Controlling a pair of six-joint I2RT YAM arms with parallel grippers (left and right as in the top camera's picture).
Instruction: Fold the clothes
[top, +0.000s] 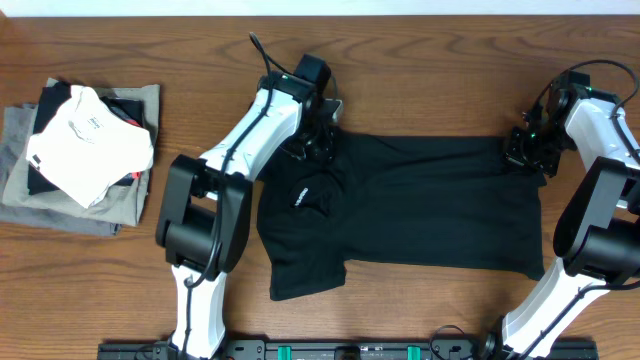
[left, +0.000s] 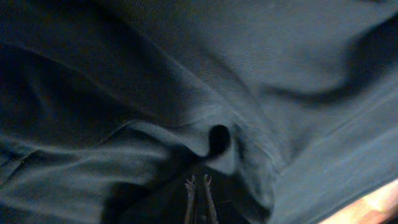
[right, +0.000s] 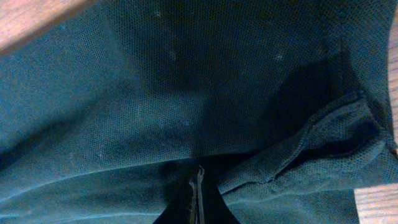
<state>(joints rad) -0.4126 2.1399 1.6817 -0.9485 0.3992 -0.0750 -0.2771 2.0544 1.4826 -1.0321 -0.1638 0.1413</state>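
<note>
A black polo shirt (top: 420, 205) lies spread across the middle of the table, collar end to the left, one sleeve hanging toward the front at the left. My left gripper (top: 315, 140) is at the shirt's far left edge near the collar. In the left wrist view its fingers (left: 198, 182) are nearly together over bunched cloth (left: 186, 93). My right gripper (top: 525, 148) is at the shirt's far right corner. In the right wrist view its fingers (right: 199, 177) are pressed together on the fabric (right: 186, 93) beside a folded hem.
A stack of folded clothes (top: 80, 175) with a white garment (top: 90, 140) on top sits at the left of the wooden table (top: 420, 310). Both arm bases stand at the front edge.
</note>
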